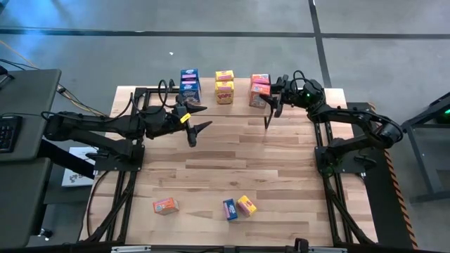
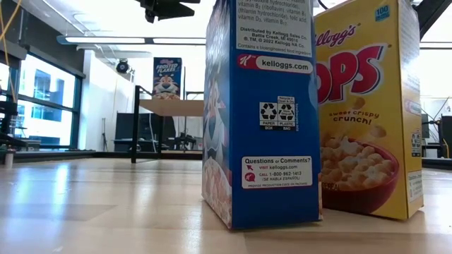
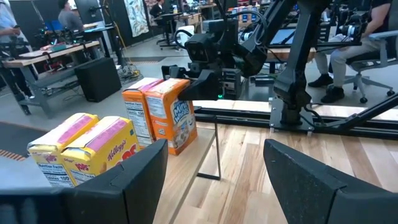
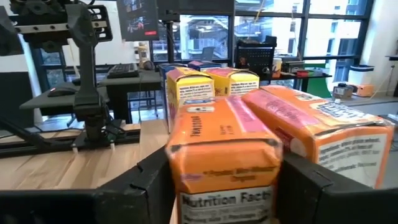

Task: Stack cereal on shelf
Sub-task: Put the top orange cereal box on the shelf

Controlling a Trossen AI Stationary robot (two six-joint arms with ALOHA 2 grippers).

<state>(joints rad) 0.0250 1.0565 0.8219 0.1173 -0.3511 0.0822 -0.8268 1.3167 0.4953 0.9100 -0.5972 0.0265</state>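
Shelf (image 1: 242, 90) — narrow plank along the counter's (image 1: 232, 169) far edge, long axis running left to right. On it stand three pairs of cereal boxes, all upright, long axis vertical: blue pair (image 1: 190, 84) at the left, yellow pair (image 1: 224, 87) in the middle, orange pair (image 1: 260, 88) at the right. Small gaps separate the pairs; the two boxes of each pair touch or nearly touch.

Right gripper (image 1: 274, 95) — at the orange pair. In the right wrist view its jaws straddle the nearer orange box (image 4: 224, 162), one finger on each side; whether they touch the cardboard cannot be told.

Left gripper (image 1: 196, 118) — just in front of the shelf, below the blue pair, jaws spread and holding nothing.

Loose stock near the counter's front edge: one orange box (image 1: 166, 206) lying flat at the left; one blue box (image 1: 230, 209) and one yellow box (image 1: 246, 205) side by side towards the middle, standing upright in the low view.

Open room — the broad middle of the counter between the shelf and the front boxes is bare wood.
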